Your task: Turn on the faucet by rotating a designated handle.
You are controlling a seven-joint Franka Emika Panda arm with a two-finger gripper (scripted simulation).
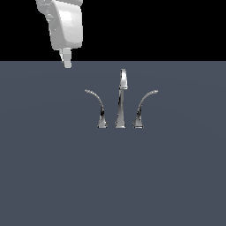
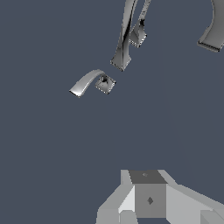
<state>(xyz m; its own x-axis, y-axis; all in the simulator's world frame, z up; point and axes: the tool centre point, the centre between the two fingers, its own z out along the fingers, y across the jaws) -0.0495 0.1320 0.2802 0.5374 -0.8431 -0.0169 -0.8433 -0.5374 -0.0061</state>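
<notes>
A: Where is the faucet [image 1: 120, 99]?
B: It stands on the gray counter [image 1: 53, 176]. Its handle [image 1: 98, 108] curls toward the exterior view's left.
A: And the pincer [image 1: 67, 59]?
B: High up, far from the handle. I cannot tell if it is open.

Bare simulated scene (flat grey floor [image 1: 44, 176], black backdrop).

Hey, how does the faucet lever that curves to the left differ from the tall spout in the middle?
The handle is shorter than the spout: its tip ends below the spout's top. The handle bends in an arc toward the exterior view's left, while the spout stands straight and upright. The handle widens to a flat, broad end; the spout ends in a rounded top. Both are shiny chrome, flare at the base and stand in one row, apart from the gripper.
</notes>
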